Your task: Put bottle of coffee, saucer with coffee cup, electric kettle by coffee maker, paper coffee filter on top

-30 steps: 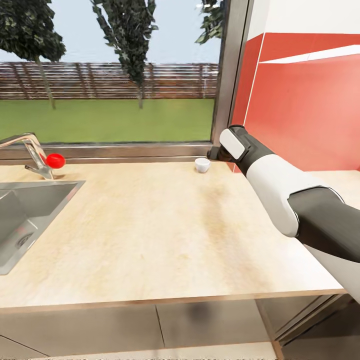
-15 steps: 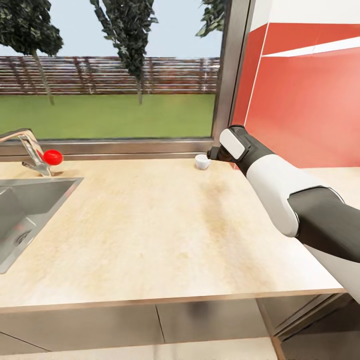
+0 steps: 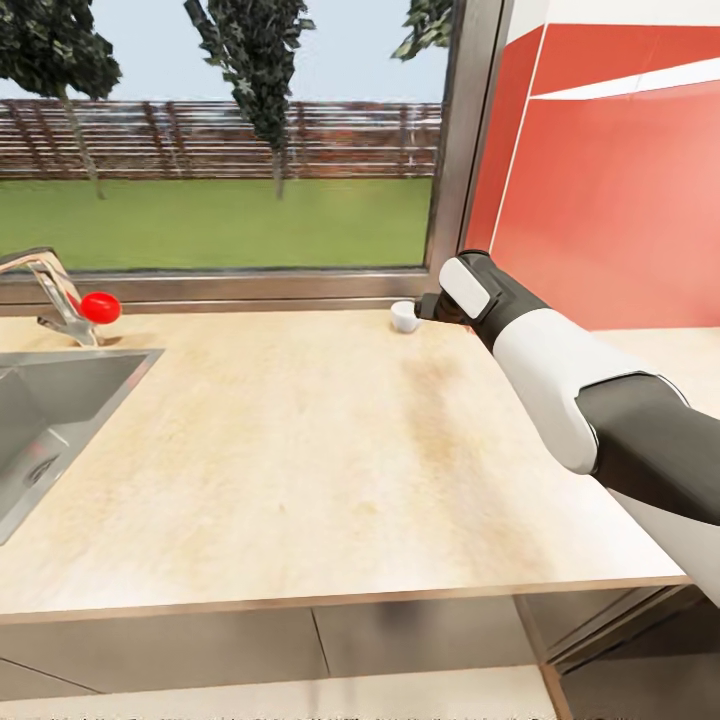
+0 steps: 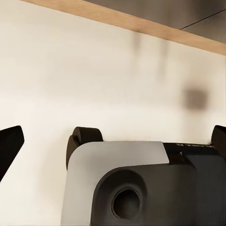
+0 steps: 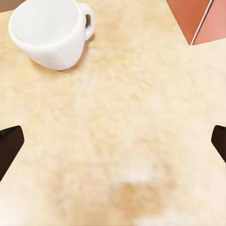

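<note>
We are reaching for the coffee cup [image 3: 403, 316], which is standing upright at the back of the countertop [image 3: 300, 440] by the window, our right gripper [image 3: 428, 305] spread wide just beside it and needing to close around it next.

Window [image 3: 220, 150]: wide, metal-framed, left of the claw [image 3: 430, 306]; lawn, trees, slatted fence outside, daylight. Wall [image 3: 610, 190]: red panels with white seams, behind the claw. Sink [image 3: 40, 430]: steel, far left; tap [image 3: 50, 295] with red knob. Cabinet fronts [image 3: 300, 640]: grey, glossy, below.
</note>
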{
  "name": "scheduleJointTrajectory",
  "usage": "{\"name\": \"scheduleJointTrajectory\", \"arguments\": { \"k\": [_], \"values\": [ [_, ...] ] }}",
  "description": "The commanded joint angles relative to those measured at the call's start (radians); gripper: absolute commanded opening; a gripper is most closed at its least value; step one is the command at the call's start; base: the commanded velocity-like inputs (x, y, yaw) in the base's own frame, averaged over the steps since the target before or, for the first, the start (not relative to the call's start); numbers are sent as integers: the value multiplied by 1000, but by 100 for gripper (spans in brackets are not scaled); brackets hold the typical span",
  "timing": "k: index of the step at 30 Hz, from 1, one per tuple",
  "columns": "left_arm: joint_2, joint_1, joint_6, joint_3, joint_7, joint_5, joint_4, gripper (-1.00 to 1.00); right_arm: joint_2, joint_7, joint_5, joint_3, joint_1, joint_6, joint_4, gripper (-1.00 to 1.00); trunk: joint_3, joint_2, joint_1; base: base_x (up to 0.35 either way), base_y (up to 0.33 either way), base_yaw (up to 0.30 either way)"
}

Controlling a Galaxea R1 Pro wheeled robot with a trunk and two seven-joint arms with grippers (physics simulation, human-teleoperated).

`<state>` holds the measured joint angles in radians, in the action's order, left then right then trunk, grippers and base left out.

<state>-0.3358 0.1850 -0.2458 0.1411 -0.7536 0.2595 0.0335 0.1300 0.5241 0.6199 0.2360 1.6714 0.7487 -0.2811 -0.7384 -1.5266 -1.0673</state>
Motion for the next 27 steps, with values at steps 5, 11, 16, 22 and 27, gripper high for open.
{"name": "scheduleJointTrajectory", "arguments": {
  "k": [5,11,16,22,27],
  "values": [
    [0,1,-3,8,-4,-5,-1,100,-1,8,11,7,1,3,-2,100,-9,0,0,0,0,0],
    [0,1,-3,8,-4,-5,-1,100,-1,15,8,10,1,9,-4,100,-18,0,0,0,0,0],
    [0,1,-3,8,-3,-5,-1,100,-1,22,7,10,15,17,-5,100,-26,0,0,0,0,0],
    [0,1,-4,8,-3,-5,-1,100,1,48,11,8,19,18,-10,100,-35,0,0,0,0,0],
    [1,1,-4,8,-3,-5,-1,100,2,52,12,8,19,16,-12,100,-37,0,0,109,0,0]
  ]
}}
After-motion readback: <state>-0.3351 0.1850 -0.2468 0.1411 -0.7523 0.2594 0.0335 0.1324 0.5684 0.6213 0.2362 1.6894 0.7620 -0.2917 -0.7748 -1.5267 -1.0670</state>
